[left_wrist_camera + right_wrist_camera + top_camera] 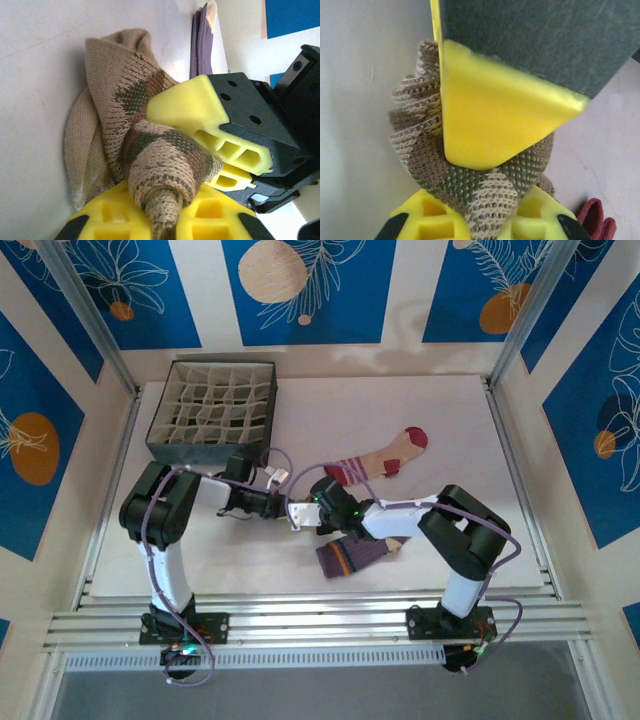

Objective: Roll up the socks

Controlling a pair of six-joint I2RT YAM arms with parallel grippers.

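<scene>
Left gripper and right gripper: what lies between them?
The brown checkered sock, bunched up, lies between the left gripper and the right gripper, and each holds it. Both wrist views show this.

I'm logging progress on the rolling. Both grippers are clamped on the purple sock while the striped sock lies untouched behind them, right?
Not quite. The left gripper and right gripper are clamped on the brown sock, as both wrist views show. The purple sock lies apart, unheld. The striped sock does lie untouched behind them.
</scene>
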